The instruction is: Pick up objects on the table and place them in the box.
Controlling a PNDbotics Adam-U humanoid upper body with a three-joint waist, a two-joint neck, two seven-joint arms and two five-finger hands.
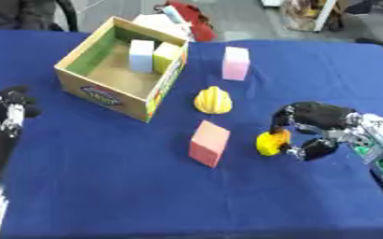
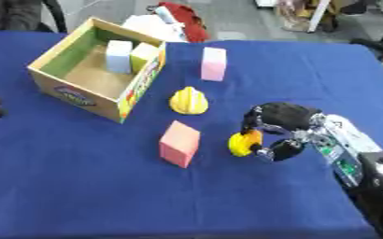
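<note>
Head stereo pair, downward over one table (image 1: 105, 196)

One cardboard box (image 1: 117, 95) stands at the far left of the blue surface (image 1: 105, 186). Inside it are two blocks against its far wall: one pale blue block (image 1: 141, 55) and one yellow block (image 1: 166, 56). Out on the surface lie four loose things. Two are pink blocks: a light pink block (image 1: 236, 63) far and right of the box, and a salmon pink block (image 1: 209, 143) nearer, about the middle. Two are yellow rounded things: one ridged yellow thing (image 1: 213, 101) between the pink blocks, and one small yellow thing (image 1: 272, 143) at the right. Two robot hands show: the right robot hand (image 1: 311, 126) and the left robot hand (image 1: 11, 108).
</note>
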